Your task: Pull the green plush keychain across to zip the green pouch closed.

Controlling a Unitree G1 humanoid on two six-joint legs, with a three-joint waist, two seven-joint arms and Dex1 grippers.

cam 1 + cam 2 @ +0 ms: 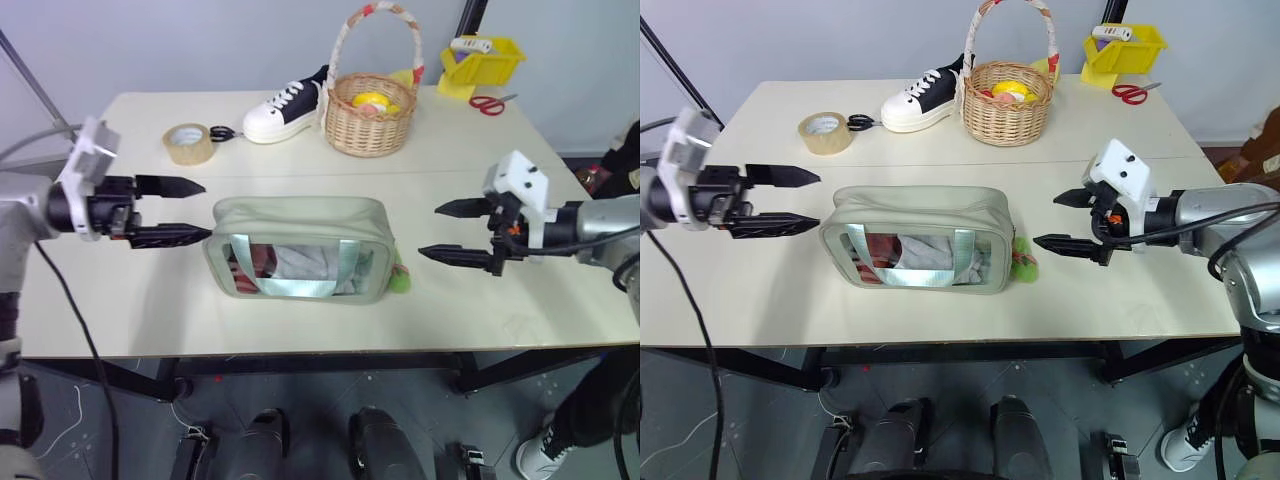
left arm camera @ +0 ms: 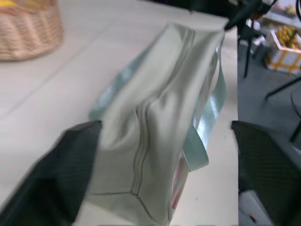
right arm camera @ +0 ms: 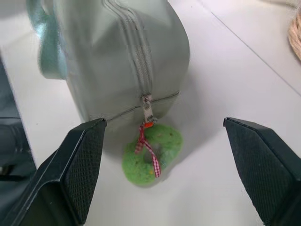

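The green pouch (image 1: pixel 300 248) lies in the middle of the table with its clear window toward me and its zip line running closed along the top. The green plush keychain (image 3: pixel 151 153) rests on the table at the pouch's right end, hanging from the zip pull by a red-checked ribbon. My left gripper (image 1: pixel 188 211) is open just off the pouch's left end, touching nothing. My right gripper (image 1: pixel 455 231) is open a short way right of the keychain, with nothing between its fingers.
Along the table's far side are a roll of tape (image 1: pixel 188 143), a black-and-white sneaker (image 1: pixel 285 108), a wicker basket (image 1: pixel 371 112) with yellow items, red scissors (image 1: pixel 488 103) and a yellow bin (image 1: pixel 484 60). Bare tabletop (image 1: pixel 120 300) surrounds the pouch.
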